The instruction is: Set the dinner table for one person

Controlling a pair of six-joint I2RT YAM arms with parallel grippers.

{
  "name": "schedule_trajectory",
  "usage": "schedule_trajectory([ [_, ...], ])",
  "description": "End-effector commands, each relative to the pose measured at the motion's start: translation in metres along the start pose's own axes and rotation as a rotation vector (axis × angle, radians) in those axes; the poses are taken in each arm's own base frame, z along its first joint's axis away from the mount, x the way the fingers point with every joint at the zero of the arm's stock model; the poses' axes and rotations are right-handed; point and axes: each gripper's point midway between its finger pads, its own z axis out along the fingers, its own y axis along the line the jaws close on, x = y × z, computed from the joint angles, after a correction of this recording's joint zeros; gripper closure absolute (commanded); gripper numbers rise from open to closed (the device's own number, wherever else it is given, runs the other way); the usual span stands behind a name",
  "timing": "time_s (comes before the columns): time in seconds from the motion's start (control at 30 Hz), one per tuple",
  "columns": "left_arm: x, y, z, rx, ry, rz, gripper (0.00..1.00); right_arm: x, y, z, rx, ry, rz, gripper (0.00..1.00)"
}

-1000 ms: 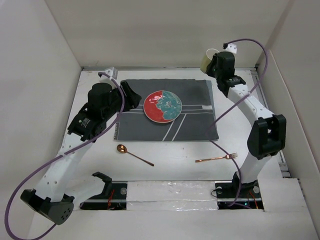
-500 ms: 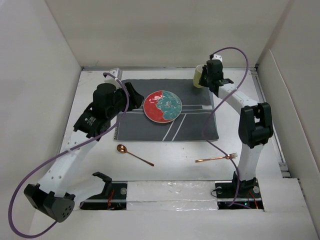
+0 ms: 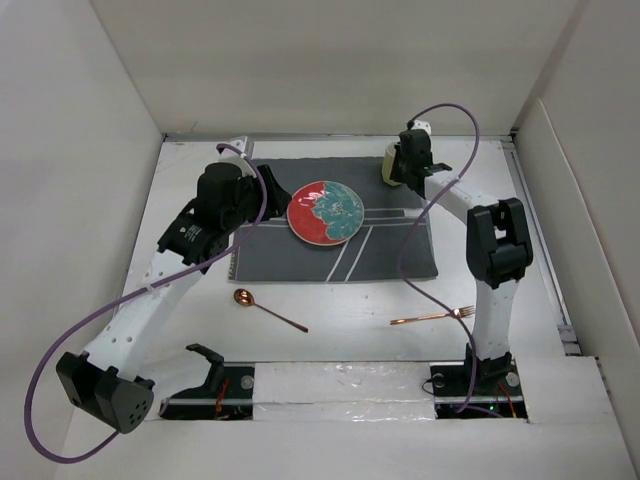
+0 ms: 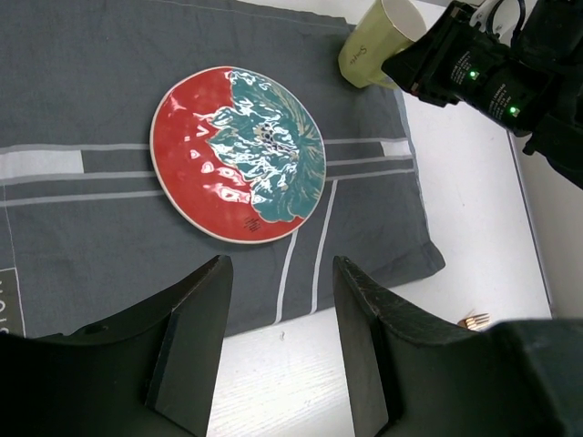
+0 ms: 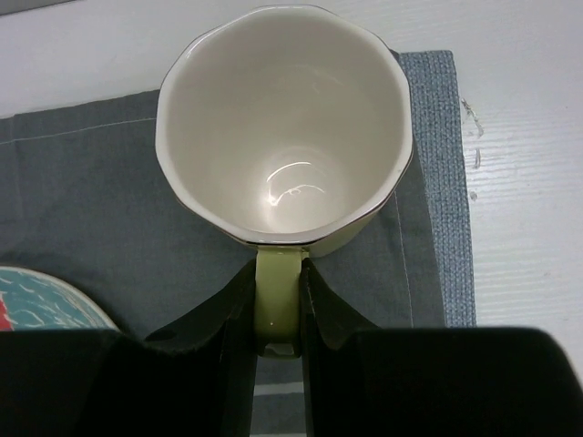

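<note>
From above, the white table (image 3: 340, 325) filled the floor of the frame, carrying a dark striped placemat (image 3: 390, 250) at centre with a red and teal plate (image 3: 326, 212) on it, and a spoon (image 3: 268, 309) and fork (image 3: 435, 316) lying on bare surface lower down. The right gripper (image 3: 402, 166) held a pale green mug (image 3: 388, 166) at the mat's upper right corner, while the left gripper (image 3: 268, 196) hung over the mat's left edge. The table looked stiff, flat and fixed, something to set things on, not to grasp. The glazed mug was probably slippery and breakable, best taken by its handle. In the left wrist view its own jaws stood wide apart with nothing between them, the plate above them and the mug at the top. In the right wrist view the jaws were clamped narrow on the handle (image 5: 278, 291), the mug over the corner of the cloth, though whether it rested there I could not tell. A second before, the mug had been off the mat, further toward the upper right, and the left arm had since shifted slightly.
</note>
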Motion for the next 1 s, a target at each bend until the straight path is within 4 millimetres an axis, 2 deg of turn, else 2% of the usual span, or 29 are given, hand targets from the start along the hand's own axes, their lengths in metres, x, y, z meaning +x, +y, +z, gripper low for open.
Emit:
schedule_trajectory([
  [0.0,-0.012,-0.009,-0.002,0.037,-0.038,0.01,0.55,-0.04,0.005,-0.005,0.023,-0.125,0.019,0.97],
  [0.03,-0.012,-0.009,-0.003,0.038,-0.041,0.008,0.55,-0.041,0.006,-0.006,0.02,-0.132,0.024,0.93],
  [0.07,-0.011,-0.009,-0.002,0.036,-0.039,0.008,0.55,-0.037,0.004,-0.005,0.024,-0.124,0.022,0.82],
  [0.17,-0.011,-0.008,-0.003,0.03,-0.038,0.004,0.55,-0.032,0.007,-0.01,0.033,-0.101,0.041,0.64],
  [0.3,-0.01,-0.009,-0.004,0.038,-0.039,-0.005,0.55,-0.032,-0.002,-0.019,0.077,-0.104,0.088,0.49],
  [0.33,-0.012,-0.01,-0.006,0.041,-0.044,-0.007,0.55,-0.034,-0.002,-0.022,0.076,-0.106,0.102,0.43],
  [0.43,-0.016,-0.013,-0.008,0.052,-0.057,-0.002,0.55,-0.048,-0.002,-0.044,0.059,-0.136,0.125,0.34],
  [0.47,-0.018,-0.014,-0.009,0.054,-0.061,0.001,0.55,-0.048,-0.002,-0.044,0.059,-0.137,0.128,0.32],
  [0.5,-0.019,-0.014,-0.009,0.053,-0.062,0.004,0.55,-0.06,0.0,-0.057,0.043,-0.16,0.14,0.31],
  [0.53,-0.02,-0.014,-0.009,0.053,-0.062,0.007,0.55,-0.059,0.0,-0.062,0.039,-0.158,0.151,0.29],
  [0.57,-0.023,-0.016,-0.01,0.058,-0.07,0.016,0.55,-0.064,-0.004,-0.069,0.035,-0.166,0.166,0.29],
  [0.6,-0.023,-0.018,-0.01,0.068,-0.066,0.021,0.56,-0.075,-0.001,-0.084,0.009,-0.189,0.18,0.29],
  [0.67,-0.025,-0.025,-0.011,0.105,-0.071,0.04,0.57,-0.079,-0.001,-0.1,-0.014,-0.203,0.197,0.29],
  [0.7,-0.024,-0.034,-0.013,0.143,-0.071,0.064,0.57,-0.083,0.001,-0.108,-0.031,-0.211,0.201,0.29],
  [0.73,-0.026,-0.044,-0.015,0.174,-0.095,0.086,0.57,-0.095,0.001,-0.128,-0.05,-0.238,0.215,0.34],
  [0.77,-0.024,-0.051,-0.016,0.196,-0.1,0.111,0.58,-0.097,0.0,-0.137,-0.056,-0.245,0.22,0.41],
  [0.8,-0.018,-0.064,-0.019,0.249,-0.09,0.147,0.58,-0.103,-0.004,-0.146,-0.063,-0.254,0.232,0.54],
  [0.83,-0.019,-0.076,-0.018,0.308,-0.092,0.157,0.59,-0.116,-0.011,-0.169,-0.073,-0.283,0.258,0.84],
  [0.87,-0.012,-0.081,-0.015,0.346,-0.071,0.166,0.6,-0.126,-0.013,-0.183,-0.085,-0.303,0.271,0.96],
  [0.9,-0.003,-0.092,-0.015,0.422,-0.032,0.18,0.61,-0.131,-0.017,-0.196,-0.097,-0.308,0.284,1.0],
  [0.93,0.003,-0.096,-0.007,0.456,-0.013,0.194,0.63,-0.141,-0.019,-0.211,-0.119,-0.329,0.318,1.0],
  [0.97,0.01,-0.098,-0.003,0.477,0.012,0.203,0.66,-0.161,-0.028,-0.241,-0.145,-0.389,0.35,1.0],
])
